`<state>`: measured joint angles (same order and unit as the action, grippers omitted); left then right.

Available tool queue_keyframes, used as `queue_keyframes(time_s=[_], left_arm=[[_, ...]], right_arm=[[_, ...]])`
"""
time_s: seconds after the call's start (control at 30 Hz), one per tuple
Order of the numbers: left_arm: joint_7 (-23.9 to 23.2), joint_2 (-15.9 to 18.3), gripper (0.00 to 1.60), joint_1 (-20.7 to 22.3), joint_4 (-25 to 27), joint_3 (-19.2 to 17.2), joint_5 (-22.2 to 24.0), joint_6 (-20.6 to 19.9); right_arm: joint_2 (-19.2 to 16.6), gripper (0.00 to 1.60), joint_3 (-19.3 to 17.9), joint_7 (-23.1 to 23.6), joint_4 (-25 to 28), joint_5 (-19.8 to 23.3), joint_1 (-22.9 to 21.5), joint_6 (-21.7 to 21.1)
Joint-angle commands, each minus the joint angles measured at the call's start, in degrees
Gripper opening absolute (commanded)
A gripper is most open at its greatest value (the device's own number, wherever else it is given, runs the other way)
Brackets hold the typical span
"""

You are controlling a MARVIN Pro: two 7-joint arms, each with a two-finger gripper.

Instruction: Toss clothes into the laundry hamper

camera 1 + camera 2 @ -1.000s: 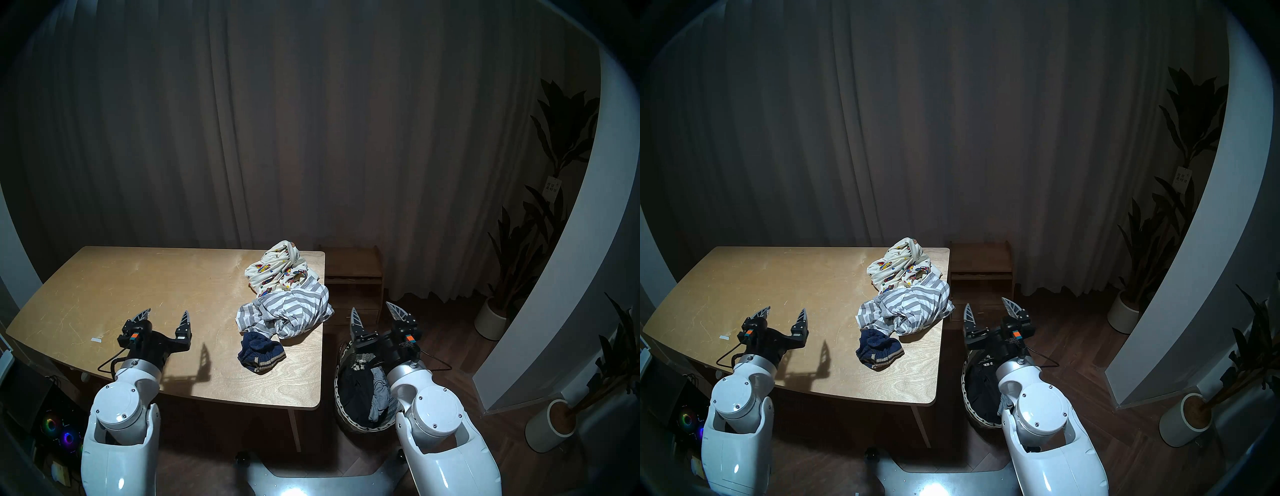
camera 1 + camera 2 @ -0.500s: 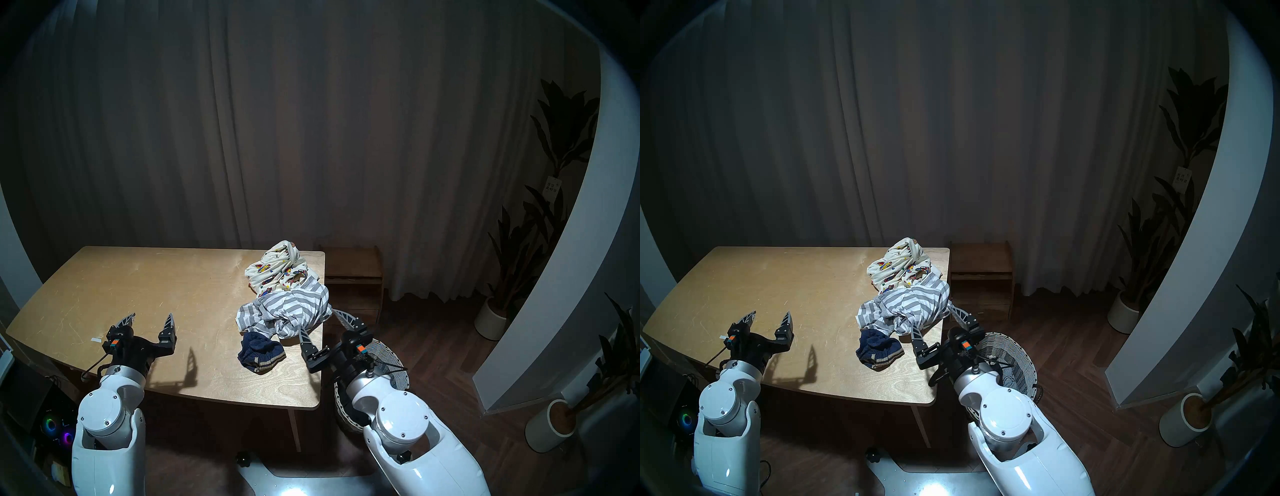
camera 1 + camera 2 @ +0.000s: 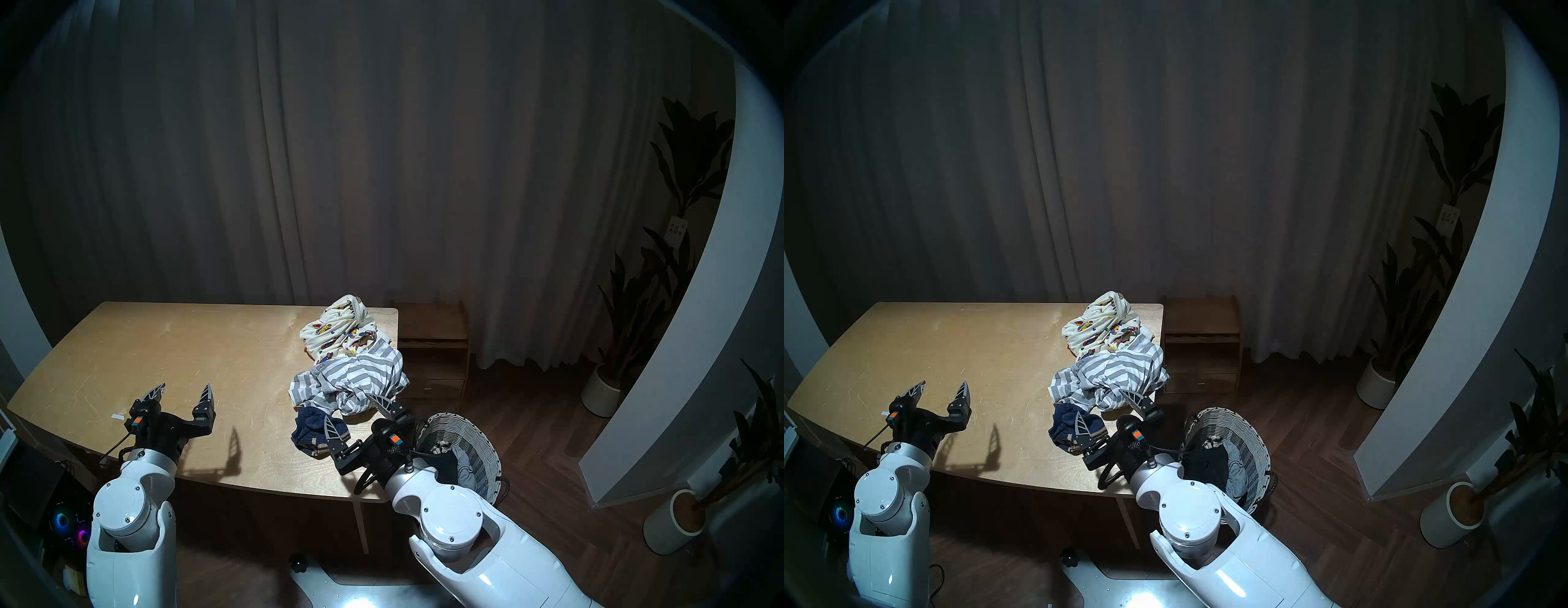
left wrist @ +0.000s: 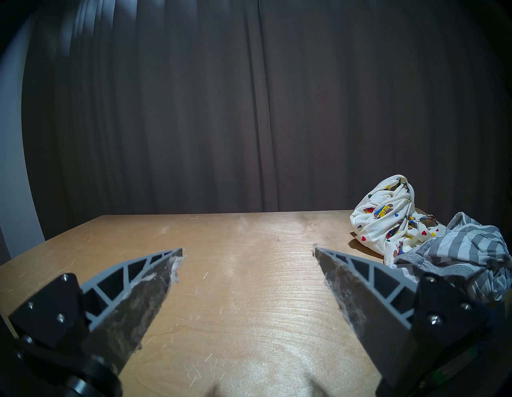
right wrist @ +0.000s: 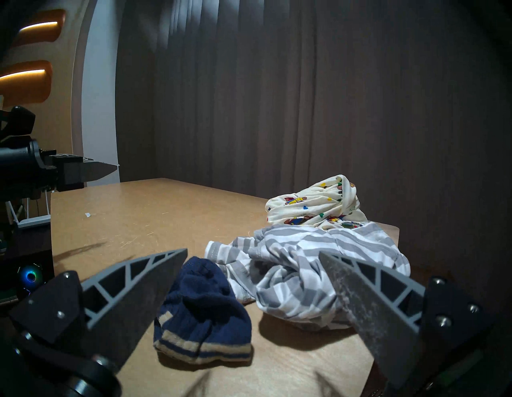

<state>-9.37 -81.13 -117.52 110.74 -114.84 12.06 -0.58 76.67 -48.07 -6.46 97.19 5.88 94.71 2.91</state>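
Observation:
Three garments lie on the right side of the wooden table (image 3: 169, 339): a cream bear-print one (image 3: 339, 331) at the back, a grey-and-white striped one (image 3: 352, 382) in the middle, and a small navy one with tan trim (image 3: 309, 429) at the front. My right gripper (image 3: 348, 406) is open and empty, just above the table, with the navy garment (image 5: 202, 310) between its fingers and the striped garment (image 5: 304, 263) close ahead. My left gripper (image 3: 185, 386) is open and empty over the table's left front. The woven hamper (image 3: 479, 450) stands on the floor, right of the table.
Dark and grey clothes (image 3: 441, 458) lie in the hamper. A low wooden shelf (image 3: 432, 339) stands behind the table's right edge. White plant pots (image 3: 598, 390) (image 3: 674, 526) and a curved white wall (image 3: 679, 339) are further right. Curtains hang behind.
My right arm swung left from above the hamper to over the table's right front, beside the navy garment. My left arm moved a little to the left. The garments have not moved.

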Motion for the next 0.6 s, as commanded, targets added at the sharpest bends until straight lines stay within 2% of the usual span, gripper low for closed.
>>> queue_keyframes(time_s=[0.0, 0.27, 0.37, 0.57], left_arm=[[0.02, 0.11, 1.6, 0.23, 1.23, -0.23, -0.14, 1.02], [-0.13, 0.07, 1.6, 0.24, 1.18, -0.29, -0.08, 1.13], [-0.2, 0.07, 1.6, 0.27, 1.15, -0.31, -0.05, 1.12], [-0.34, 0.02, 1.6, 0.32, 1.1, -0.36, -0.09, 1.1]], right_arm=[[-1.18, 1.6, 7.17, -7.81, -1.93, 3.47, -6.78, 1.34], [1.67, 1.6, 11.93, -12.68, -9.64, 5.16, -11.8, 1.82], [2.59, 1.6, 12.75, -12.74, -10.41, 5.59, -12.91, 1.67], [4.03, 1.6, 16.75, -14.44, -11.7, 7.57, -16.88, 1.74]])
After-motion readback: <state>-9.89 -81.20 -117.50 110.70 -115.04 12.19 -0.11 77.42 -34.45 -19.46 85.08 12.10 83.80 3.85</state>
